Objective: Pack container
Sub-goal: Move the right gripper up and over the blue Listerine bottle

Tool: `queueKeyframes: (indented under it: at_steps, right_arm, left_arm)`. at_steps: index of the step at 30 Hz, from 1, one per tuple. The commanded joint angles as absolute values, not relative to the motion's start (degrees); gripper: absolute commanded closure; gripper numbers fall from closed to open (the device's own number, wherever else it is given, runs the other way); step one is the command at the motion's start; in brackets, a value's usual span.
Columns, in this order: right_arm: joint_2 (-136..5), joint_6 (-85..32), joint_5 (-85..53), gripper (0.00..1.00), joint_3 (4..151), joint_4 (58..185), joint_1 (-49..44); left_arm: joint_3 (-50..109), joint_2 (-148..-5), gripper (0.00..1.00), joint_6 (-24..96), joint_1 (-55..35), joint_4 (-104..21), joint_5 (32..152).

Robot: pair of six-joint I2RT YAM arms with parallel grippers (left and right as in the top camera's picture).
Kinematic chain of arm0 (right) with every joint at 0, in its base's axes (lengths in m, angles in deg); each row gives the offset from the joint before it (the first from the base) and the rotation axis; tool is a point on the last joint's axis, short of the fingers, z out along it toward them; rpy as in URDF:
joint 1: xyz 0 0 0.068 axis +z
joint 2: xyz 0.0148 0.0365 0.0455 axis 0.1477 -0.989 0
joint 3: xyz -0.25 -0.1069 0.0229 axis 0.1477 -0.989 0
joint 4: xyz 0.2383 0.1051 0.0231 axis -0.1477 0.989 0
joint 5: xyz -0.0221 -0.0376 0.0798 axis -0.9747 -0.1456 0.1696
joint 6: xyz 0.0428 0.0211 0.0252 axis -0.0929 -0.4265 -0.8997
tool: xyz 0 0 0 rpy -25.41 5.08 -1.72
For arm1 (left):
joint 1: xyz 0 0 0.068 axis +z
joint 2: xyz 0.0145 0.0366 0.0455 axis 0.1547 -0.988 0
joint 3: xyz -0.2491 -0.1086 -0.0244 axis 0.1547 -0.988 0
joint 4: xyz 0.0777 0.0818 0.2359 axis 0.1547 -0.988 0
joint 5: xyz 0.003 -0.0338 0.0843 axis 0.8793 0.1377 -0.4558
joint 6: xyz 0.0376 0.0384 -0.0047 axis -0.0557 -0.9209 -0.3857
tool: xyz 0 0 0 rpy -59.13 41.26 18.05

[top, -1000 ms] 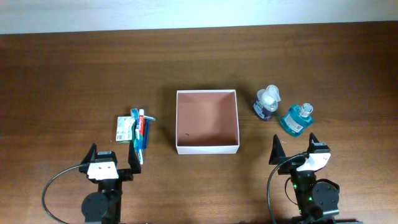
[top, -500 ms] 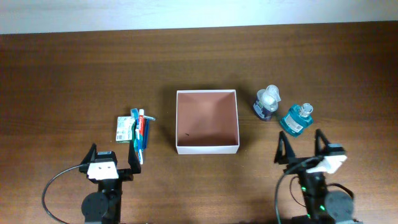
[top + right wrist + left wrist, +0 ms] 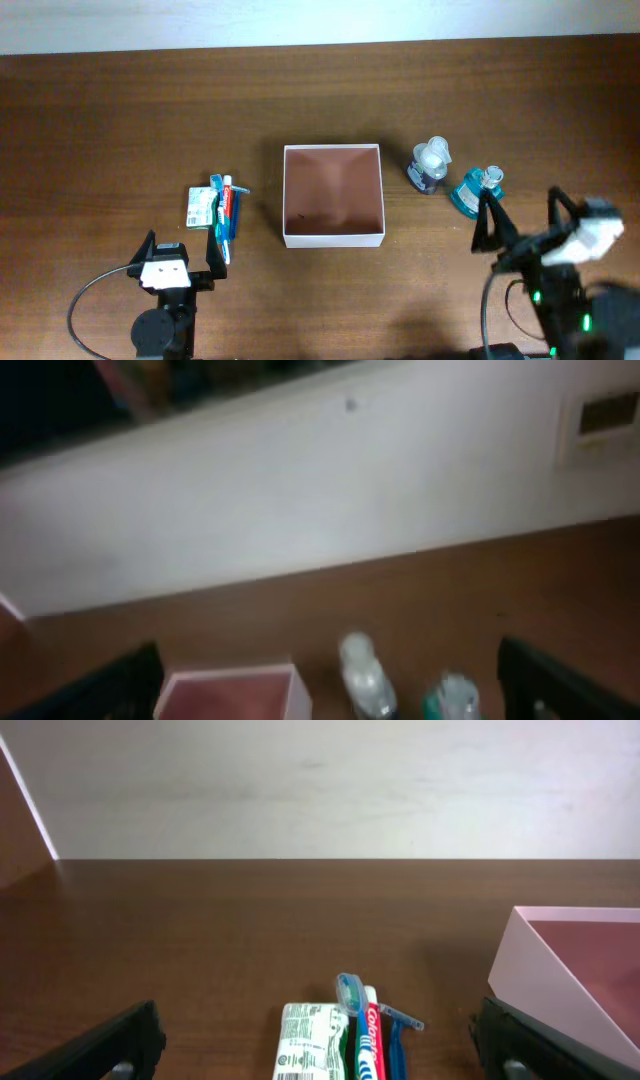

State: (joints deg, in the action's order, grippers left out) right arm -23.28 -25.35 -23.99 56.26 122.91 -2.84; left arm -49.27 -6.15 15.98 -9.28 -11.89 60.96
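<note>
**Q:** Container position?
**A:** The container (image 3: pixel 334 195) rests mid-table (image 3: pixel 120 110), open side up, with the reddish-brown floor visible.

**Q:** Gripper status?
**A:** Right gripper (image 3: pixel 518 205): jaws spread and empty, with one finger overlapping the teal bottle (image 3: pixel 463 195) in the overhead view. Left gripper (image 3: pixel 181 240): jaws spread and empty, near the toothpaste tube (image 3: pixel 228 208).

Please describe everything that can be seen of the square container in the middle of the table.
The container is a square, shallow, open-topped box with thin white walls and a reddish-brown inside; it looks like cardboard. It sits flat and upright near the middle of the wooden table, its sides parallel to the table edge. It holds nothing except a tiny dark speck near its front left corner. Only the table touches it.
</note>
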Motion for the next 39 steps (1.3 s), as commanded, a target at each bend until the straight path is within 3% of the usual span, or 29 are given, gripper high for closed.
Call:
queueKeyframes:
  at_steps: [1, 7, 11, 22, 26, 29, 39]
  right_arm:
    - [-35.98, -17.53, -24.29, 0.02, 69.92, 131.76, -3.37]
    - [-59.54, -17.79, -33.23, 0.02, 99.89, 163.76, -3.43]
    - [-69.40, -25.40, -33.15, 0.02, 109.24, 174.88, -5.62]
    - [-78.55, -19.39, -36.16, 0.02, 110.31, 176.79, -12.75]
    - [-79.17, -4.04, -26.94, 0.02, 110.20, 177.03, -12.70]
    - [-79.95, -2.14, -25.98, 0.01, 110.14, 177.22, -12.70]
    - [-87.47, -0.39, -26.00, 0.23, 109.18, 179.34, -12.70]
  left_arm:
    - [-49.66, -5.72, 0.00, 15.11, -9.04, -11.89, 61.60]
    - [-49.66, -5.72, 0.00, 15.11, -9.04, -11.89, 61.60]
    - [-49.66, -5.72, 0.01, 15.11, -9.04, -11.89, 61.60]
    - [-49.66, -5.72, 0.01, 15.11, -9.04, -11.89, 61.60]
    - [-49.66, -5.72, 0.01, 15.09, -9.04, -11.89, 61.60]
    - [-49.66, -5.72, 0.00, 15.11, -9.04, -11.89, 61.60]
    - [-49.66, -5.72, 0.00, 15.11, -9.04, -11.89, 61.60]
